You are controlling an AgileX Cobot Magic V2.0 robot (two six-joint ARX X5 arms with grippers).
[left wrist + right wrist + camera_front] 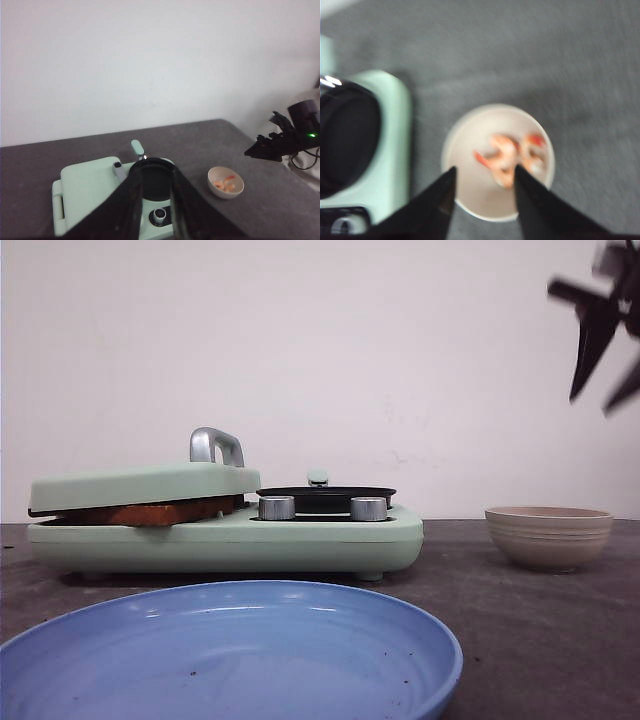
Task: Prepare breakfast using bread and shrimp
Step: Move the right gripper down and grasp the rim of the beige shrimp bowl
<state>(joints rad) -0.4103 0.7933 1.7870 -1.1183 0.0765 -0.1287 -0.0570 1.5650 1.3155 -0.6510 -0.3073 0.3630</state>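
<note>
While the bread sits in the press, we read the scene so:

Bread: the toasted brown slice of bread (150, 511) lies clamped under the closed mint-green lid (140, 483) at the left of the pale green breakfast cooker (300, 540); only one edge shows, so we cannot count slices.

Shrimp: the small curved orange-pink shrimp (512, 160) lie in the beige ribbed bowl (549, 536), right of the cooker, untouched as far as we see.

Pan: the round black pan (152, 181) on the cooker looks bare.

Right gripper (484, 185): high above the bowl, fingers apart, nothing held.

Left gripper (156, 200): raised over the cooker, fingers apart, empty.

Plate: the blue glazed plate (300, 640) nearest us holds no food.

Progress: we judge the bread placed; cooking the shrimp and plating remain.
</note>
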